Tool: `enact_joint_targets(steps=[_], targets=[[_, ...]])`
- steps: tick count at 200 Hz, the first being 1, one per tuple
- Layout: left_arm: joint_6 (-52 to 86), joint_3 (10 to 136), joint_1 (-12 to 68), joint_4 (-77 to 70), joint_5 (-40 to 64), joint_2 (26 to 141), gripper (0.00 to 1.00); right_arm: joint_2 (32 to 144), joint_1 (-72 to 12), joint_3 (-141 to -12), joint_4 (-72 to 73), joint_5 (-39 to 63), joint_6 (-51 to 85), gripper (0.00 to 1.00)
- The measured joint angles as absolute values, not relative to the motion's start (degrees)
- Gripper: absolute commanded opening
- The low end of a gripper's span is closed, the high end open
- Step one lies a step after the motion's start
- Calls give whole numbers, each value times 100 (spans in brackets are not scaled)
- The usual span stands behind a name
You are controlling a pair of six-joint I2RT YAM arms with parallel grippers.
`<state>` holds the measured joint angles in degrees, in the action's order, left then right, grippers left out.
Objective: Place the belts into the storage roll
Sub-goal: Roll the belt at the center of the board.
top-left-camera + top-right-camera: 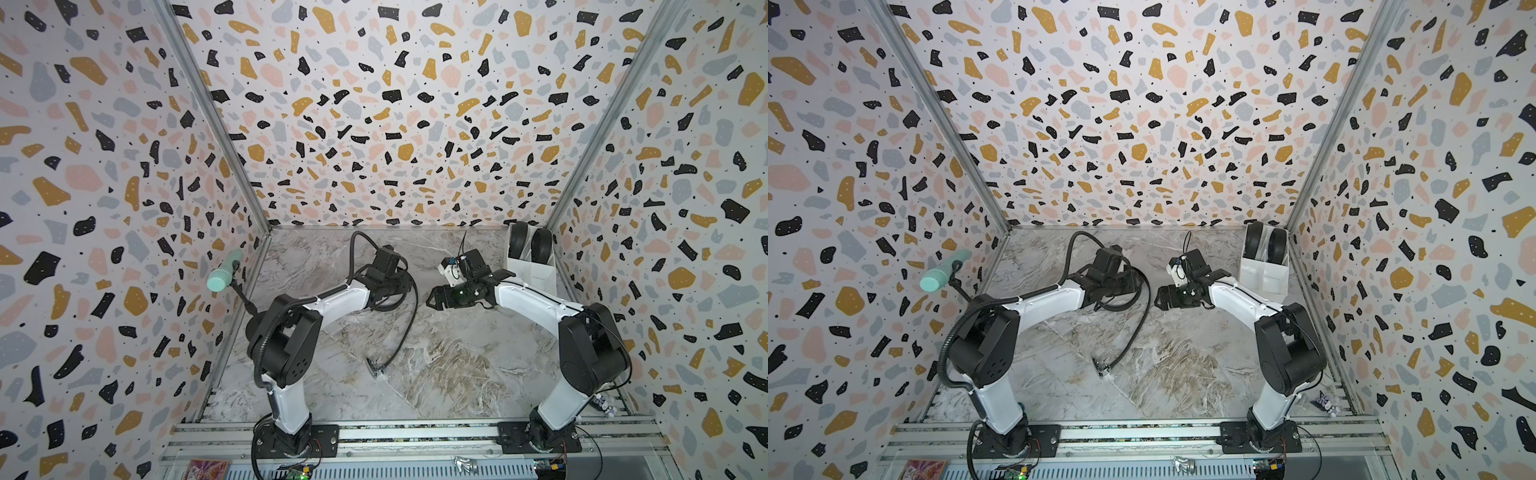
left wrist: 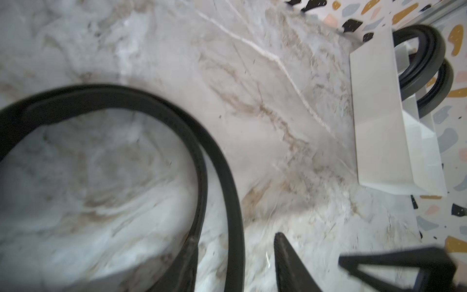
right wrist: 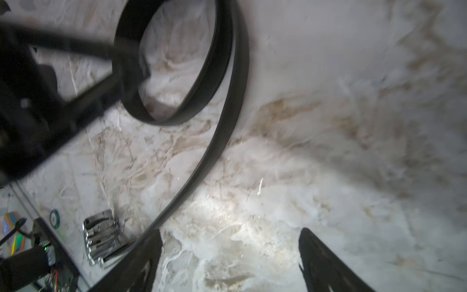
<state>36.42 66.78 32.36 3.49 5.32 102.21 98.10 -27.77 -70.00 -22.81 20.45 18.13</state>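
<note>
Belts fill two far cells of the storage roll; the thin belt sprawls loosely on the table. My left pincer stands part-open astride a strand, not clamped; the right pincer is wide and empty. Next, I reckon: regrip, coil tighter. Roll hugs the corner; mid-table isn't free.

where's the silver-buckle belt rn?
In a top view the belt lies loose on the marble table, looped beside the left arm, with its silver buckle toward the front; it is not in the white box.
</note>
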Motion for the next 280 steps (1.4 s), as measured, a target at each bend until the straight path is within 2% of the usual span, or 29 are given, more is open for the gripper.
enact_joint_targets(steps=[34, 82, 107, 128, 158, 176, 193, 238, 280], targets=[[3465, 5627, 3371, 541, 574, 9601, 46, 10731, -2836, -8287, -2418, 1750, 1815, 91], [3044, 5229, 4064, 812, 657, 9491, 46, 12593, -3367, -10733, -3395, 1133, 1487, 100], [2958, 5006, 4160, 854, 628, 9485, 46, 13520, -3662, -12101, -4047, 738, 1288, 100], [2908, 4930, 4228, 902, 554, 9487, 46, 14011, -3839, -12731, -4447, 582, 1184, 99], [2882, 4925, 4403, 893, 528, 9502, 44, 14206, -3885, -12884, -4858, 436, 1098, 97], [2842, 4925, 4519, 893, 519, 9561, 37, 14206, -3874, -12886, -5061, 301, 1041, 95], [2792, 4923, 4571, 871, 475, 9616, 27, 14206, -3874, -12886, -5236, 169, 982, 93], [2757, 4849, 4593, 812, 226, 9623, 9, 14149, -3876, -12768, -5588, -123, 825, 94], [2738, 4753, 4604, 681, 113, 9601, 1, 13688, -3874, -12180, -5586, -183, 770, 94]])
